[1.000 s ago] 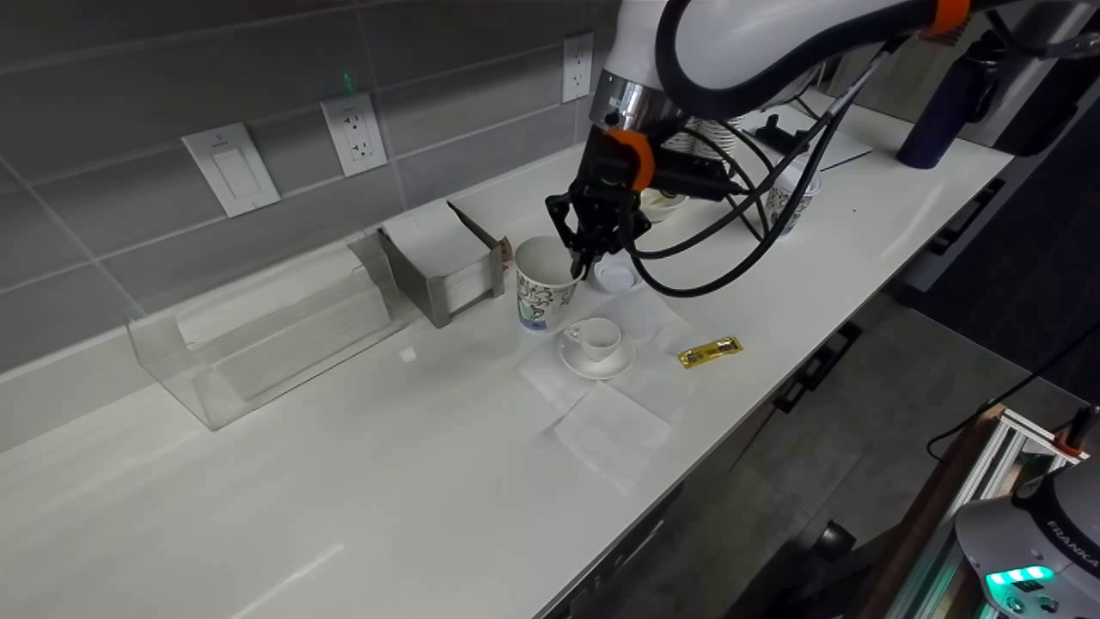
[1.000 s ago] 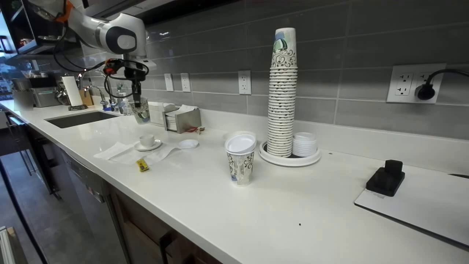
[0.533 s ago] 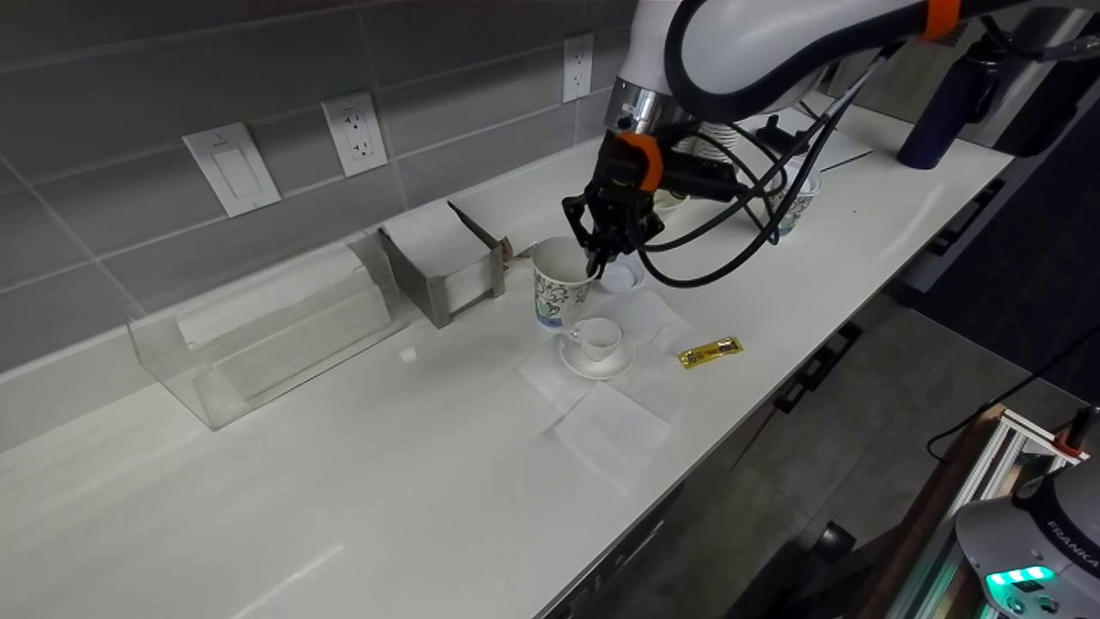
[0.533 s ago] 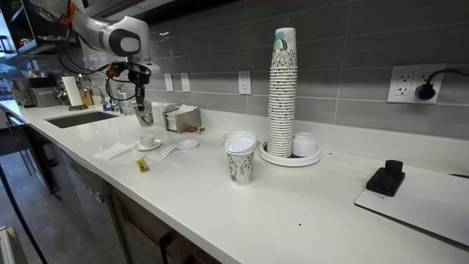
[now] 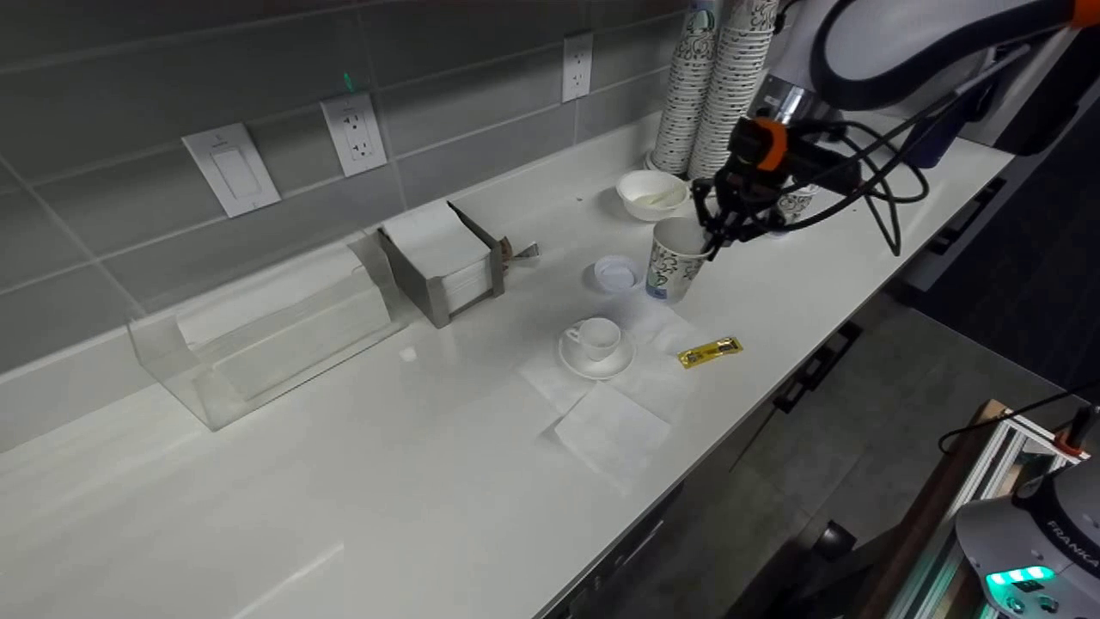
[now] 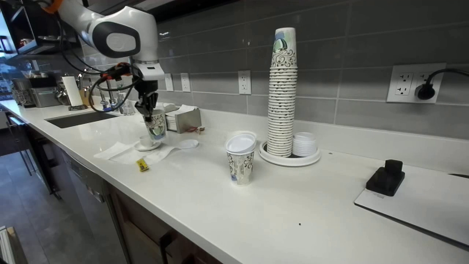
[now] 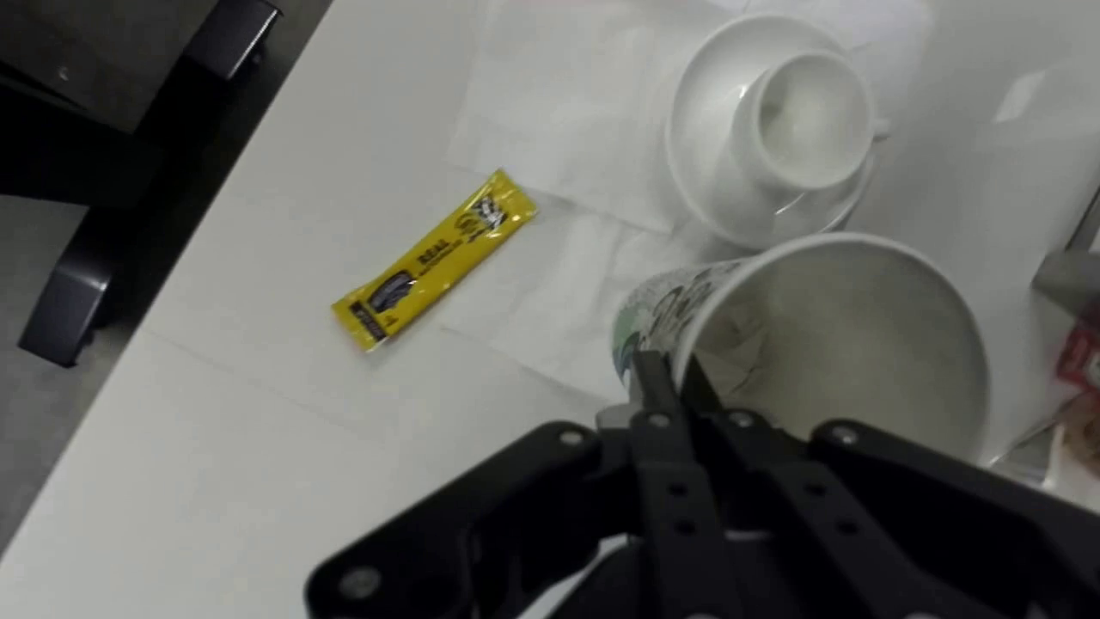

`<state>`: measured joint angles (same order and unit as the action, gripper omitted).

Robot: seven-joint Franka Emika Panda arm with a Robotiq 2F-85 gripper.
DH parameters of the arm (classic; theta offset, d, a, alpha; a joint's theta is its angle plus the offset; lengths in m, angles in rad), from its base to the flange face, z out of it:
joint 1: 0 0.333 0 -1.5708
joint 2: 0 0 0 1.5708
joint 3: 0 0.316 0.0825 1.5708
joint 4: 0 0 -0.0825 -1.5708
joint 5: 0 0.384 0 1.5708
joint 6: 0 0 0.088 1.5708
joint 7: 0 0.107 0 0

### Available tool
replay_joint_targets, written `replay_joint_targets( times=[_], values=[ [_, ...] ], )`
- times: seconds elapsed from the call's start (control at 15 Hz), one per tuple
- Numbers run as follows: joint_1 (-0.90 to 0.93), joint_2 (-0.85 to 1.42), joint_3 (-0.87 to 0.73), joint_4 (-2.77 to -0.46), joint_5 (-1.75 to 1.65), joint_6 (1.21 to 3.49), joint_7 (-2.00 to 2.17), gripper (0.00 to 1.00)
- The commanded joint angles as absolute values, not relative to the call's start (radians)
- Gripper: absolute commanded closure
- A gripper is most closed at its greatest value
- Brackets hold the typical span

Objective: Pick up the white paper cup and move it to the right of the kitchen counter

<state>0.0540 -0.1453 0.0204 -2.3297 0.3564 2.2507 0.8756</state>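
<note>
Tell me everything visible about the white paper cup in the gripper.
The white paper cup is tapered, with a rounded rim, an open top and a pale inside. Dark scrollwork marks its wall, with green and blue print toward the base. The gripper pinches the wall at the rim, one jaw inside, one outside; nothing else seems to touch it. It is mouth up, perhaps slightly tilted, apparently hanging clear of the kitchen counter. Whether it holds anything is unclear.
</note>
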Motion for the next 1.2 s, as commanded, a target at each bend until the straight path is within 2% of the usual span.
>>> replay_joint_targets(
  times=[0.0, 0.27, 0.6, 1.13],
  values=[
    [-0.022, -0.302, -0.019, -2.537, 0.398, 2.349, 0.897, 0.99],
    [-0.108, -0.35, -0.054, -2.636, 0.398, 2.451, 0.939, 0.99],
    [-0.134, -0.319, -0.059, -2.647, 0.456, 2.547, 1.046, 0.99],
    [-0.136, -0.276, -0.05, -2.612, 0.417, 2.458, 1.176, 0.99]
  ],
)
